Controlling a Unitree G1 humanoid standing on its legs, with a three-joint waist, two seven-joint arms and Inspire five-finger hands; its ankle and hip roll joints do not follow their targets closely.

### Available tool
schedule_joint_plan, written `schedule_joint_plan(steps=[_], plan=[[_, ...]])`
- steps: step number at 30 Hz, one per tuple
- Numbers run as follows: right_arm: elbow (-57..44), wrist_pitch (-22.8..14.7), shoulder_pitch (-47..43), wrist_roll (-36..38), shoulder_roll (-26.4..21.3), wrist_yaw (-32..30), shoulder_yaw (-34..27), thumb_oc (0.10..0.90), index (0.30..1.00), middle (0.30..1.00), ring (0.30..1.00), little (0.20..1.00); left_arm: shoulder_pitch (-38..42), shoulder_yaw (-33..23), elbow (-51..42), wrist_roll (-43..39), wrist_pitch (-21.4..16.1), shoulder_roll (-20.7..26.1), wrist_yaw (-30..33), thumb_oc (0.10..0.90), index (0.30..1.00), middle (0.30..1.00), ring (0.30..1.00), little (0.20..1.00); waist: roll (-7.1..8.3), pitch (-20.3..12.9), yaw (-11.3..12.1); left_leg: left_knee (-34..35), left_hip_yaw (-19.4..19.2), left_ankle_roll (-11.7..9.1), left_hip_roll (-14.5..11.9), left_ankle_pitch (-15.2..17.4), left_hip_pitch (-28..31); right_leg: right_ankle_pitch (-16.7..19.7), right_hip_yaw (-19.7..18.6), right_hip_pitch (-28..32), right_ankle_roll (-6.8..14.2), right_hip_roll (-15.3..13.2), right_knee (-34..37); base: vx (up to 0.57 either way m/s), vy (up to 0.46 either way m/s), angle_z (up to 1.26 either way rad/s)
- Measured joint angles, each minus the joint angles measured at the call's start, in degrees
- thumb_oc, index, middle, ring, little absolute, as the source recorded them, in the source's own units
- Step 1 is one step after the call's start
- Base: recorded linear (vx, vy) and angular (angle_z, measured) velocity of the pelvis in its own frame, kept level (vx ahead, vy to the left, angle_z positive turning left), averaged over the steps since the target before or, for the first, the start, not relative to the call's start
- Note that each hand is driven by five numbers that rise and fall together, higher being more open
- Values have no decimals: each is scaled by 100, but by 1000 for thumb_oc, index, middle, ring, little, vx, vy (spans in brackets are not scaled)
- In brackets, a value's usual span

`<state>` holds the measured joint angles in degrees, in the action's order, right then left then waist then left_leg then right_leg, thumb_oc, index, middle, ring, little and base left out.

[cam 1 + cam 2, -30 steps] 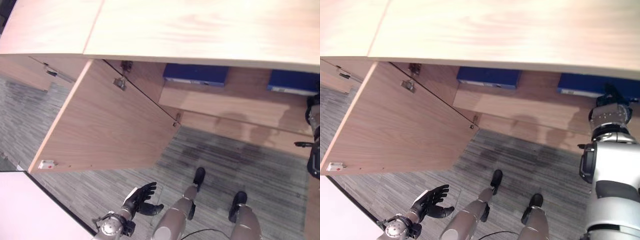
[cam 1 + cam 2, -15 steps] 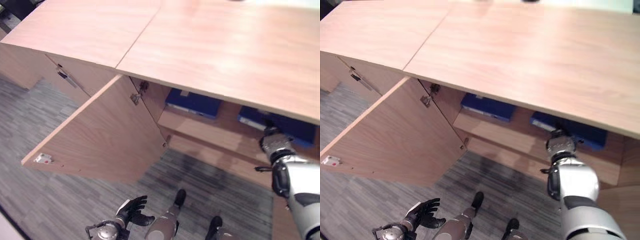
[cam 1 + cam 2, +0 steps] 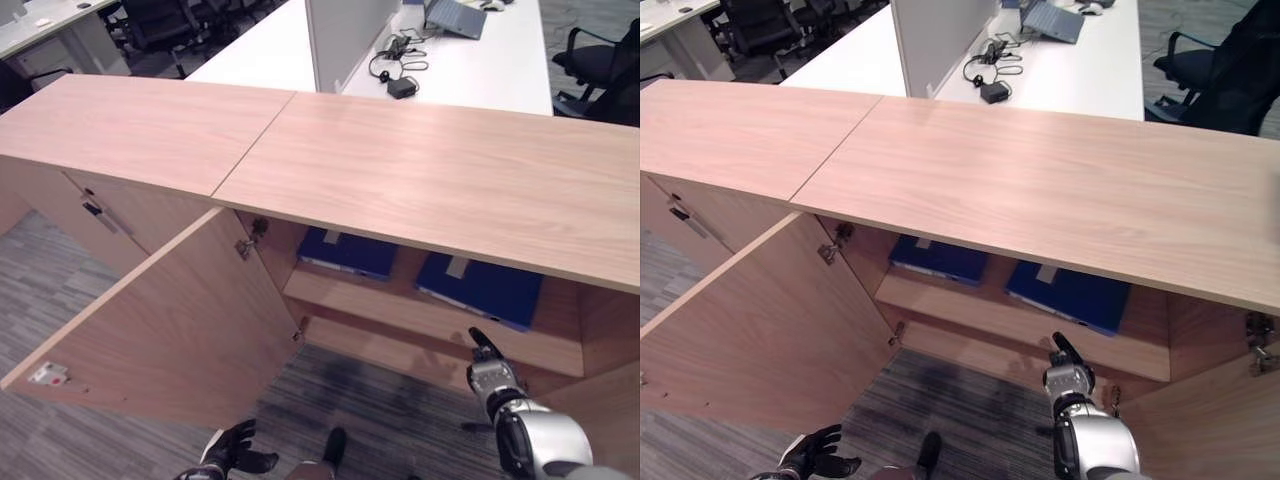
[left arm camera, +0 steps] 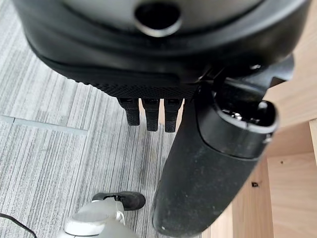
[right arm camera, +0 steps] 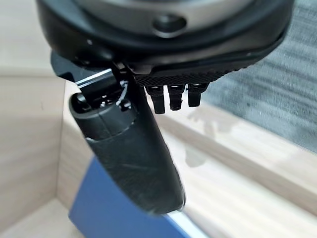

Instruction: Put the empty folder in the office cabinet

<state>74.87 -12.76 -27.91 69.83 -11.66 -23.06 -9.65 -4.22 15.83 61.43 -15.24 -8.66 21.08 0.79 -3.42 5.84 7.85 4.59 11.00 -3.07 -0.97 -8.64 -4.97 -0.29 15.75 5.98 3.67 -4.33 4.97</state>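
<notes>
Right eye view: right hand [image 3: 1068, 372] is hovering, fingers apparently relaxed, just below the cabinet [image 3: 1040, 190] shelf holding two blue folders [image 3: 1068, 295]. Left hand [image 3: 232, 455] is hanging released, low beside the cabinet door [image 3: 170, 330].

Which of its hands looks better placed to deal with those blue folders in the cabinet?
The right hand. It is raised just in front of the shelf near the right-side folder, fingers straight. The left hand hangs low over the floor, beside the open door.
</notes>
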Motion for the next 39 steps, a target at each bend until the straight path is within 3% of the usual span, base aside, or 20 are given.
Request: schedule_joint_plan(steps=[8, 9, 10, 12, 13, 14, 15, 16, 17, 18, 22, 25, 28, 32, 39], plan=[[-116, -70, 717, -9, 37, 187, 56, 800, 900, 900, 900, 900, -171, -248, 476, 98, -2, -66, 4, 800, 900, 900, 900, 900, 71, -157, -135, 4, -116, -13, -85, 45, 126, 35, -117, 68, -49, 62, 10, 2, -13, -9], [-142, -70, 790, -10, 38, 198, 84, 726, 789, 789, 789, 789, -184, -317, 551, 101, -2, -77, 13, 800, 900, 900, 900, 900, 83, -212, -134, 13, -114, -12, -89, 45, 128, 32, -115, 70, -53, 65, 13, -38, 11, -2], [-334, -69, 864, -27, 40, 186, 163, 400, 300, 300, 300, 300, -194, -394, 603, 107, 2, -101, 19, 800, 900, 900, 900, 900, 76, -234, -156, 23, -120, -11, -92, 46, 142, 36, -122, 77, -58, 65, 29, -38, 16, -3], [-1115, -74, 1210, -371, 37, 204, 339, 400, 300, 300, 300, 300, -249, -489, 588, 184, 5, -147, 28, 800, 900, 900, 900, 900, 46, -252, -210, 24, -123, 6, -93, 59, 153, 40, -127, 59, -64, 63, 39, -41, 23, -2], [-1724, -98, 1468, -559, 43, 227, 444, 400, 300, 300, 300, 300, -344, -555, 515, 211, 0, -183, 35, 800, 900, 900, 900, 900, 27, -265, -246, 26, -128, -9, -92, 88, 153, 38, -129, 58, -68, 59, 40, -46, 27, 0], [-2956, -151, 2040, -980, 49, 315, 614, 400, 300, 300, 300, 300, -493, -687, 380, 217, -3, -246, 27, 800, 900, 900, 900, 900, -7, -284, -320, 28, -135, -11, -88, 90, 158, 37, -134, 56, -70, 53, 40, -44, 12, -2], [-3351, -205, 2297, -1318, 7, 405, 721, 400, 300, 300, 300, 300, -549, -715, 314, 223, -7, -248, 13, 800, 900, 900, 900, 900, -10, -288, -326, 28, -147, -10, -88, 90, 171, 36, -139, 65, -69, 51, 40, -34, 9, -4], [-3548, -195, 2449, -1825, -101, 474, 818, 400, 300, 300, 300, 300, -584, -729, 311, 257, -21, -246, -1, 800, 900, 900, 900, 900, -5, -290, -339, 27, -150, -11, -89, 89, 190, 38, -143, 85, -66, 52, 39, 0, 0, 0], [-4121, -24, 2794, -2975, -633, 379, 1248, 400, 300, 300, 300, 300, -603, -789, 267, 329, -30, -255, -15, 800, 900, 900, 900, 900, -20, -289, -323, 29, -141, -2, -80, 96, 190, 35, -127, 100, -62, 43, 40, 0, 0, 0], [-4147, 5, 2782, -3785, -873, 359, 1295, 400, 300, 300, 300, 300, -667, -840, 279, 428, -52, -254, -25, 800, 900, 900, 900, 900, -14, -287, -362, 29, -146, -3, -85, 83, 197, 43, -132, 118, -56, 50, 41, 0, 0, 0], [-4553, 142, 2753, -5668, -1775, 198, 1246, 400, 300, 300, 300, 300, -697, -842, 271, 551, -149, -253, -112, 800, 900, 900, 900, 900, -15, -286, -425, 29, -125, -11, -93, 96, 189, 42, -124, 118, -57, 60, 42, -7, -3, 2], [-4590, 152, 2537, -6644, -2048, 149, 1127, 400, 300, 300, 300, 300, -718, -834, 267, 710, -187, -253, -185, 800, 900, 900, 900, 900, 1, -281, -457, 29, -124, -11, -100, 97, 201, 41, -124, 109, -57, 66, 42, 0, 0, 0], [-4341, 262, 2111, -7168, -2125, 160, 1316, 400, 300, 300, 300, 300, -713, -814, 229, 714, -269, -238, -292, 800, 900, 900, 900, 900, -5, -272, -425, 27, -119, -6, -92, 38, 183, 42, -107, 117, -51, 65, 43, 0, 0, 0], [-3601, 334, 1376, -7191, -2125, 197, 1700, 400, 300, 300, 300, 300, -599, -613, 139, 702, -306, -206, -386, 800, 900, 900, 900, 900, -68, -194, -245, 27, -48, -32, -89, 17, 115, 38, -53, 79, -47, 76, 44, -21, -4, 8], [-2528, 528, 420, -7147, -2100, 326, 2324, 400, 300, 300, 300, 300, -258, -183, -202, 636, -344, -187, -390, 800, 900, 900, 900, 900, -304, 385, 119, 1, 253, -71, -66, -185, -297, 82, 233, -191, -55, 120, 4, -82, 16, 23]])
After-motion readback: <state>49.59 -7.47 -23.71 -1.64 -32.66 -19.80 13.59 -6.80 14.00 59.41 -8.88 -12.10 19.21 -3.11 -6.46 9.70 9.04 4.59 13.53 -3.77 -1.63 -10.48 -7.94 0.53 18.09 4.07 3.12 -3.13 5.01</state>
